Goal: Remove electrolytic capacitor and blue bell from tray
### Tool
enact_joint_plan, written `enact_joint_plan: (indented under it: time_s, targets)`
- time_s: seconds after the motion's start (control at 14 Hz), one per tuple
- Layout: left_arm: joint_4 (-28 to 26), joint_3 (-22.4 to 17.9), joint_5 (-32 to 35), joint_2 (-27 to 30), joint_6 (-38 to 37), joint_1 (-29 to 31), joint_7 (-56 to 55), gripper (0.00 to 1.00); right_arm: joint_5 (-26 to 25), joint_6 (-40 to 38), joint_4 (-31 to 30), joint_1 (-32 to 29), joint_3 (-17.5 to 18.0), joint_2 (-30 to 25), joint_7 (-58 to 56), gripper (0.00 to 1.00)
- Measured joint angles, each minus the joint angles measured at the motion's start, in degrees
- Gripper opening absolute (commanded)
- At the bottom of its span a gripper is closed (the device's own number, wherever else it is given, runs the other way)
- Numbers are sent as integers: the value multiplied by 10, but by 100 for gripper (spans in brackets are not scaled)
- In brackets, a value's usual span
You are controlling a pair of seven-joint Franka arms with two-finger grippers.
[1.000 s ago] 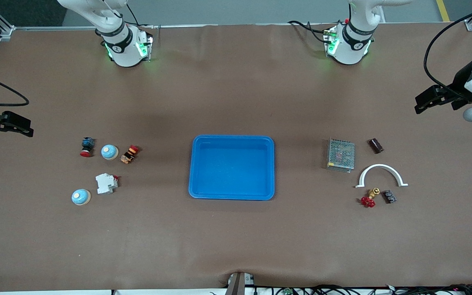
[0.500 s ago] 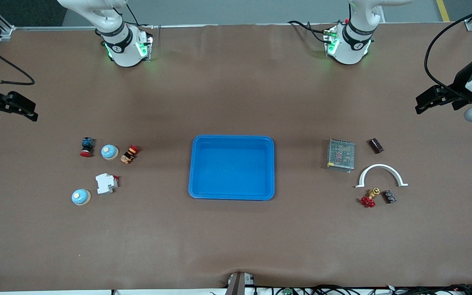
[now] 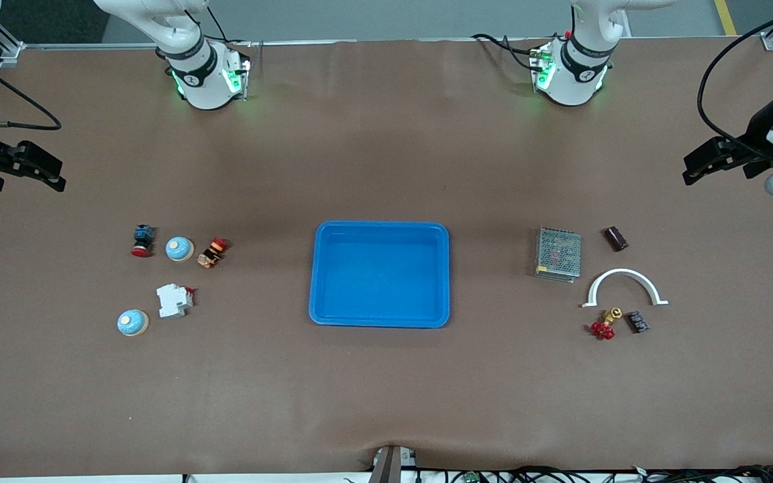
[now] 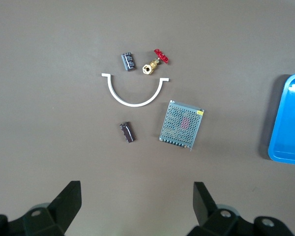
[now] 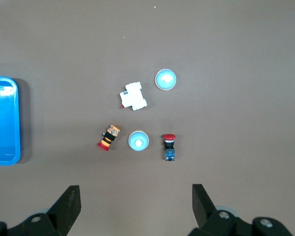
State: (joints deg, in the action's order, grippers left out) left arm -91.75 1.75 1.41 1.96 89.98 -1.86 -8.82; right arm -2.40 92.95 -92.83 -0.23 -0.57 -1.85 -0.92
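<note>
The capacitor (image 3: 615,239), a short dark cylinder, lies beside the metal mesh box at the left arm's end; it also shows in the left wrist view (image 4: 127,132). Two blue domed bells lie at the right arm's end, one (image 3: 179,249) between two push buttons, the other (image 3: 133,323) nearer the front camera; both show in the right wrist view (image 5: 138,141) (image 5: 165,79). The blue tray (image 3: 380,225) sits mid-table, empty. My left gripper (image 3: 690,169) (image 4: 136,196) hangs open over bare table at its end. My right gripper (image 3: 58,176) (image 5: 136,196) hangs open over bare table at its end.
By the capacitor are a metal mesh box (image 3: 558,253), a white arch (image 3: 624,274), a red-handled brass valve (image 3: 604,327) and a small black component (image 3: 637,322). By the bells are a white breaker (image 3: 174,300), a blue-bodied red button (image 3: 142,240) and an orange-bodied red button (image 3: 211,252).
My right gripper has moved toward the robots' bases and a little in over the table. My left gripper has barely shifted. Nothing on the table has moved.
</note>
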Motion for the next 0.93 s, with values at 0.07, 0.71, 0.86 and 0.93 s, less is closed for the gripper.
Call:
enact_joint_plan:
  time_s: [0.07,0.71,0.86,0.93]
  targets:
    - [4,-1,0,3,-1,0,0,100,0,4,0,0,0,0,0,100]
    - [6,1,0,5,-9,0,0,100,7,9,6,0,0,-3,2,100]
    - [7,0,0,5,-9,0,0,100,10,9,8,0,0,-4,3,100]
    - [8,0,0,5,-9,0,0,100,14,9,8,-1,-1,-4,3,100]
